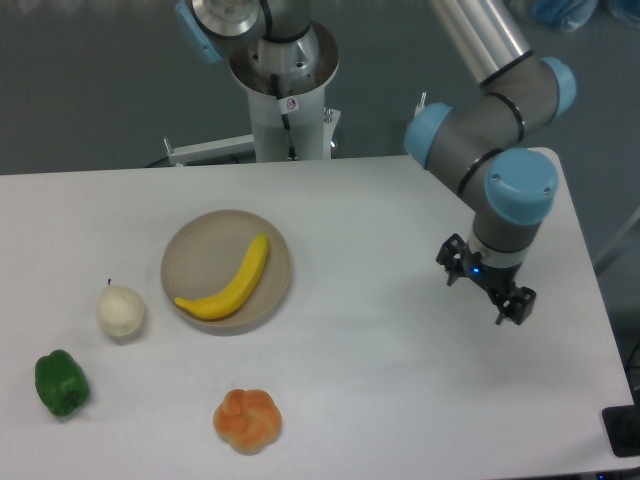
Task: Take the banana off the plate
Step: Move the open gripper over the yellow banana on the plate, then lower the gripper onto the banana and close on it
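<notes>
A curved bright yellow banana [230, 283] lies across the round beige-grey plate [195, 255] at the table's middle left. My gripper [486, 290] hangs over the right side of the table, far to the right of the plate and apart from everything. Its black fingers point down toward the table, and nothing shows between them. The arm's blue-capped wrist sits right above it, and the fingers are open.
A pale round pear-like fruit [120, 311] lies left of the plate. A green pepper [61, 384] sits at the front left. An orange-peach bun [247, 420] lies in front of the plate. The robot's base [285, 90] stands at the back edge.
</notes>
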You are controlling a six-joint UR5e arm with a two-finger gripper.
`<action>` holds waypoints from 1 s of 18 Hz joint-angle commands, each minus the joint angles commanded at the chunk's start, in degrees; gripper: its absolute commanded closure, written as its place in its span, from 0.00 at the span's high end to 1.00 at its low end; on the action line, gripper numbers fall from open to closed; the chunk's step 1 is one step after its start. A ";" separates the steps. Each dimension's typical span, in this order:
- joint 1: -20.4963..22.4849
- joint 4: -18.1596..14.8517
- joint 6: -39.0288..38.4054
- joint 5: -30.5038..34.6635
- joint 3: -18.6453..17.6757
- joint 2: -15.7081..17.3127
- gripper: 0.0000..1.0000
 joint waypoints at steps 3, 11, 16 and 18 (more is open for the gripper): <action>-3.33 0.18 -6.74 -0.09 -5.10 4.31 1.00; -11.24 0.27 -22.22 -0.52 -13.46 9.86 1.00; -20.20 0.35 -35.30 -0.35 -14.17 8.28 1.00; -21.97 0.53 -38.49 -0.44 -14.08 7.14 1.00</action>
